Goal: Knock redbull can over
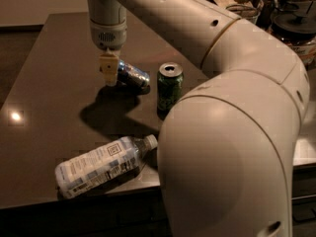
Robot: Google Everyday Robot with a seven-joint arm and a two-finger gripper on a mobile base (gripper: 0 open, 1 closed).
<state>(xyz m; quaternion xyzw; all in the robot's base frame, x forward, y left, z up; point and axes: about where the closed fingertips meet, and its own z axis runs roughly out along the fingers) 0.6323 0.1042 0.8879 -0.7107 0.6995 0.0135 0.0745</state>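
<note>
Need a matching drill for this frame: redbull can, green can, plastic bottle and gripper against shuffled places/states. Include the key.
Things:
1. redbull can
2. green can
3. plastic bottle
4. gripper

Places/states:
A. standing upright, open top showing
B. pointing down over the table, at one end of the redbull can
C. lying on its side near the table's front edge
D. lying on its side, just left of the green can

Pairs: 1-D, 2-A, 3-C, 4-B
</note>
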